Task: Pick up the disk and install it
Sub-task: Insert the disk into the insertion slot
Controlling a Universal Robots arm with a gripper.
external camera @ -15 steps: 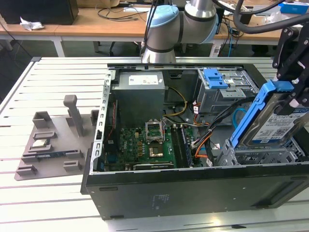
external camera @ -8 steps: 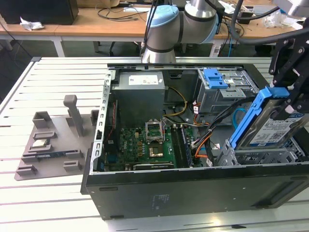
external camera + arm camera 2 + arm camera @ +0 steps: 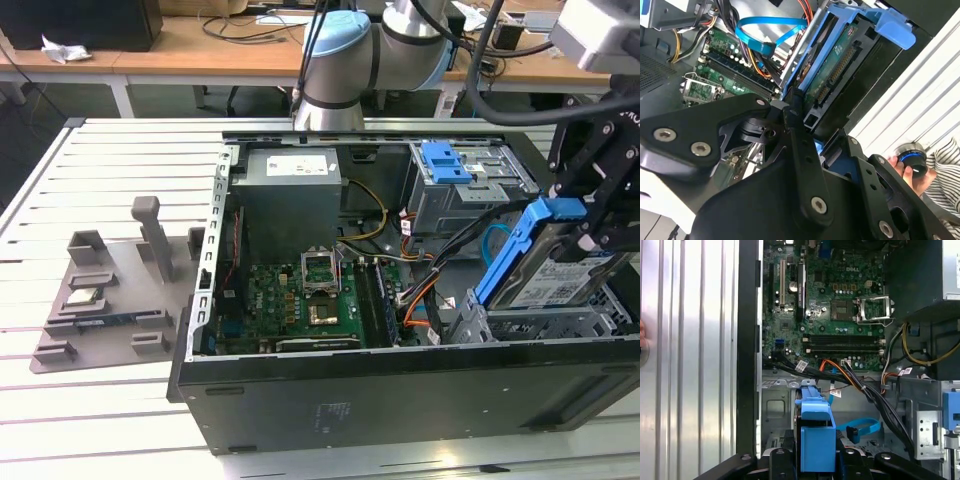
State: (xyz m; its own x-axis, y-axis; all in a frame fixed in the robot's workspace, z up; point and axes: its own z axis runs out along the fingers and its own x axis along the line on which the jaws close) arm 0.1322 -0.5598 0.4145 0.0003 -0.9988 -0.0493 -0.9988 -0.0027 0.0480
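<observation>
Near corner of open PC case point(image 3: 400, 400), exterior view's right: gripper point(image 3: 598, 228) was clamped on the disk point(image 3: 560, 275), fingers point(image 3: 790, 112) on either side of its blue-railed end. Disk sat tilted, lower end down at grey drive bay point(image 3: 530, 322); cannot tell if seated. Further in: blue data cable point(image 3: 492, 250), then mobo point(image 3: 300, 295). At far wall: PSU box point(image 3: 290, 195) and blue-latched cage point(image 3: 450, 170) alongside. Arm base point(image 3: 340, 60) stood beyond case.
</observation>
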